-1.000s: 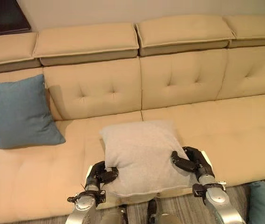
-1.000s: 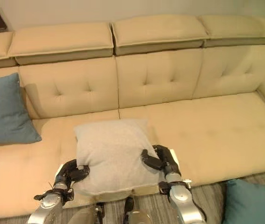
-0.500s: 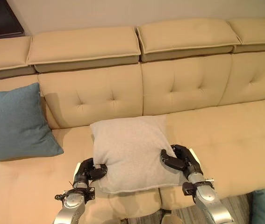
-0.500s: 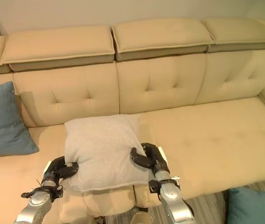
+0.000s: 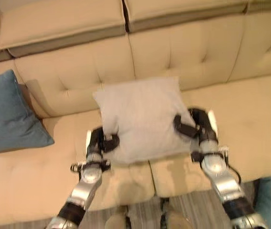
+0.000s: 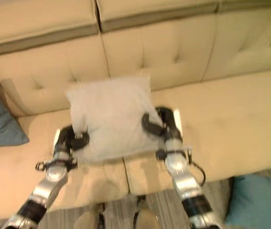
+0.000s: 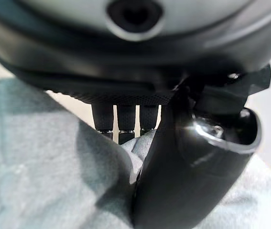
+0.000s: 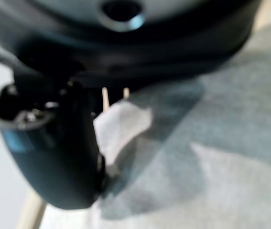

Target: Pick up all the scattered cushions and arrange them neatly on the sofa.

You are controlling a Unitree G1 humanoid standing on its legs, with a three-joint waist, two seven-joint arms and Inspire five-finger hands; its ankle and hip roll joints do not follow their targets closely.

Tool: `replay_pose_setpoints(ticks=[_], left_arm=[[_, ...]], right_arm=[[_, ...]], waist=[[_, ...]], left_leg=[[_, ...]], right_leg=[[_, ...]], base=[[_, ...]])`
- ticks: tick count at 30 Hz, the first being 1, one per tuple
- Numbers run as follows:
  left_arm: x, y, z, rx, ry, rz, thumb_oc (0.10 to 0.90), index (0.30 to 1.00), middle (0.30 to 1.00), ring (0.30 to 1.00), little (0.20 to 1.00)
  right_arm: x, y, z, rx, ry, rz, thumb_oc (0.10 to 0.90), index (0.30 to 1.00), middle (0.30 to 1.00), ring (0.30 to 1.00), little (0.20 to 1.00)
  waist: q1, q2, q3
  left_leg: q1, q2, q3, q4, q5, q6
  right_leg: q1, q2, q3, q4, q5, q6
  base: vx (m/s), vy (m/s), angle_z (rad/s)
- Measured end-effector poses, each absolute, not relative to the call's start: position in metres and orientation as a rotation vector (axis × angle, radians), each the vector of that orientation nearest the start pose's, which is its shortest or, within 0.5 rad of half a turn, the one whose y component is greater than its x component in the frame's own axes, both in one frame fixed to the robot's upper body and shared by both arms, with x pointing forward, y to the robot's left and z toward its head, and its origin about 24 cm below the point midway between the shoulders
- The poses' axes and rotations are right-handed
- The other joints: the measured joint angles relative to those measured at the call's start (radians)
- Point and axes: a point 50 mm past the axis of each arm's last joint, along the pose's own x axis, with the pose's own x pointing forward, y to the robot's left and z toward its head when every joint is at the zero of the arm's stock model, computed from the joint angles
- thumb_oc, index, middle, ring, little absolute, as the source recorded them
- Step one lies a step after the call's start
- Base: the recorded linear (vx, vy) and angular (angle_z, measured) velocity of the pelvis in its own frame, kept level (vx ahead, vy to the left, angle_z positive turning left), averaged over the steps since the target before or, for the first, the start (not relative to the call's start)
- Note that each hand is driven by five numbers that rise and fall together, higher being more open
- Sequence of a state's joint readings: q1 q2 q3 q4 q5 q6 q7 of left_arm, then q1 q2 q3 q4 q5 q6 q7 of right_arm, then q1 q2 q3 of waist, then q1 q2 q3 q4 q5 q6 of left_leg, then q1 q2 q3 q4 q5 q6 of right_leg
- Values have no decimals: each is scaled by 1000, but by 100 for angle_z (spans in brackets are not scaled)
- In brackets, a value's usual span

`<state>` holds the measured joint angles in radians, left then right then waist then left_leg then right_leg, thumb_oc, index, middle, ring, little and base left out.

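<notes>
A light grey cushion is held over the middle of the beige sofa, its far edge close to the backrest. My left hand pinches its left edge and my right hand pinches its right edge. In the left wrist view the thumb presses into the grey cloth with the fingers behind it. In the right wrist view the thumb grips the grey cloth. A teal cushion leans against the backrest at the sofa's left. Another teal cushion lies on the floor at the right.
The sofa's right seat is bare. Striped grey flooring runs along the sofa's front edge.
Both hands have carried the grey cushion farther over the seat toward the backrest. The camera has moved closer to the sofa and tipped down.
</notes>
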<state>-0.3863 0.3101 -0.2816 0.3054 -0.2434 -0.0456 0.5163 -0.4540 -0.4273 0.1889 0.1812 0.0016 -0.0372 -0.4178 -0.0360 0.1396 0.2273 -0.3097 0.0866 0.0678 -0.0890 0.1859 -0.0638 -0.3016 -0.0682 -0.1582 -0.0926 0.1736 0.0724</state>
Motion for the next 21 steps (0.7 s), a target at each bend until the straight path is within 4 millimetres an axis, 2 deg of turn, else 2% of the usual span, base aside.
replay_pose_setpoints(ticks=[1,3,4,9,10,11,12,13,14,15,19,21], left_arm=[[324,164,89,148,-155,293,400,300,300,300,300],[326,168,101,173,-222,347,400,300,300,300,300],[327,168,120,178,-307,387,400,300,300,300,300],[331,165,157,151,-469,450,400,300,300,300,300],[337,163,168,149,-497,463,400,300,300,300,300],[340,162,171,148,-502,467,400,300,300,300,300],[349,162,185,152,-535,481,411,316,316,316,316],[355,162,190,161,-533,493,800,900,900,900,900],[362,161,195,166,-529,500,800,900,900,900,900],[375,157,204,175,-505,502,800,900,900,900,900],[394,157,217,178,-445,492,800,900,900,900,900],[402,165,213,252,-384,486,800,900,900,900,900]], right_arm=[[331,-180,153,-423,-418,-252,400,300,300,300,300],[332,-177,162,-451,-473,-279,400,300,300,300,300],[331,-172,177,-484,-559,-298,400,300,300,300,300],[330,-166,214,-508,-746,-389,400,300,300,300,300],[333,-163,226,-506,-793,-419,400,300,300,300,300],[334,-162,229,-507,-803,-419,400,300,300,300,300],[338,-156,245,-509,-858,-445,400,300,300,300,300],[343,-153,251,-518,-864,-449,493,439,439,439,439],[347,-151,256,-522,-867,-458,552,528,528,528,528],[358,-148,267,-551,-869,-480,800,900,900,900,900],[373,-141,285,-603,-841,-498,800,900,900,900,900],[384,-137,284,-657,-791,-474,800,900,900,900,900]], waist=[[2,7,3],[0,7,3],[0,6,4],[1,7,6],[1,5,7],[1,5,7],[0,-1,11],[0,-3,13],[-2,-7,16],[-3,-10,17],[-6,-15,21],[-7,-26,28]], left_leg=[[-2,-1,1,0,1,0],[-5,2,1,0,0,0],[-25,2,-1,0,-1,0],[-47,-4,0,0,0,0],[-52,-4,0,0,0,0],[-54,-4,0,0,0,0],[-64,-5,0,0,0,0],[-65,-5,0,0,0,0],[-66,-6,-1,1,0,0],[-73,-6,-9,1,0,0],[-100,-3,-24,1,6,-8],[-101,-1,-24,1,6,-8]], right_leg=[[-3,0,1,0,1,-2],[-6,2,0,0,0,-1],[-26,4,-1,0,2,-6],[-46,-2,-1,0,5,-9],[-49,-4,-1,0,5,-9],[-51,-5,-1,0,5,-9],[-60,-6,-2,1,5,-9],[-61,-6,-2,1,5,-9],[-61,-5,-3,1,5,-9],[-65,-4,-7,1,5,-9],[-83,-1,-26,1,5,-9],[-84,1,-27,1,5,-9]], base=[[-38,-10,-2],[0,0,0],[-2,-19,3],[-13,-11,2],[-31,-24,3],[0,0,0],[-34,-33,0],[-47,-23,1],[-27,-39,6],[-10,-32,9],[-21,-17,10],[-4,-5,2]])
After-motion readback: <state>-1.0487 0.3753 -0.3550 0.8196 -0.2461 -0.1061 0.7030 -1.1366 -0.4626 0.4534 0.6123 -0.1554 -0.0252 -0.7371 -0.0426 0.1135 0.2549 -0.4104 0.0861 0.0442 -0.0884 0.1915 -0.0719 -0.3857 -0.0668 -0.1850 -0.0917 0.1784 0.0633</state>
